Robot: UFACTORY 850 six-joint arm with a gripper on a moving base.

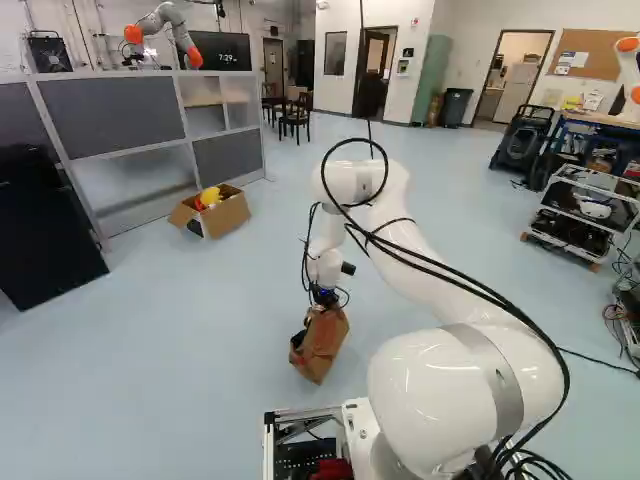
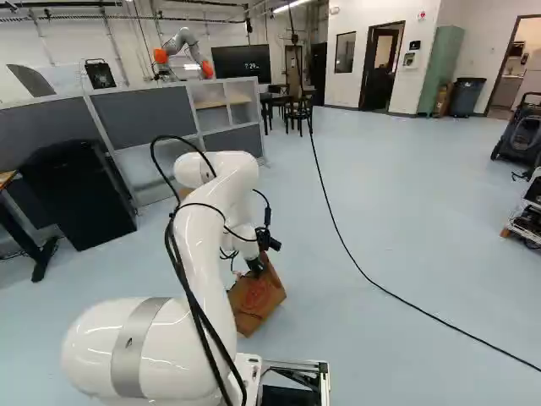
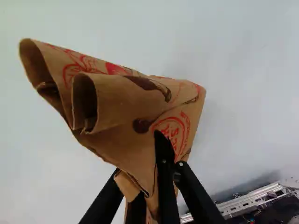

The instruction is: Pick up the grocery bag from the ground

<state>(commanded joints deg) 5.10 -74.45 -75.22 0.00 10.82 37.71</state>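
Starting at the left of the left base view, leave the cardboard box [image 1: 225, 216] alone: well apart on the floor [image 1: 200, 320], and unlikely to hamper a straight lift. Moving right, mind the base frame [image 1: 300, 413], near the work: rise clear of it first, then bring inward, never sweeping low across. Next along, find the grocery bag [image 1: 322, 350], tilted under the wrist, close ahead of the base. Impossible to tell for sure whether wholly off the floor or touching at a corner, so lift straight up and slowly, letting the weight settle before any swing or turn. Expect thin paper to crease, slide or tear if jerked; after rising a little, pause and check for slipping. Last, look to the gripper [image 3: 149, 186]: clamped on the bag, with bunched paper pinched between the fingers [image 3: 163, 161], one to each side, and apart only by about the thickness of the folds. Probably good enough to carry, though gripping off-centre, with much of the creased paper jutting out ahead; hold firm without crushing, and avoid driving until steady
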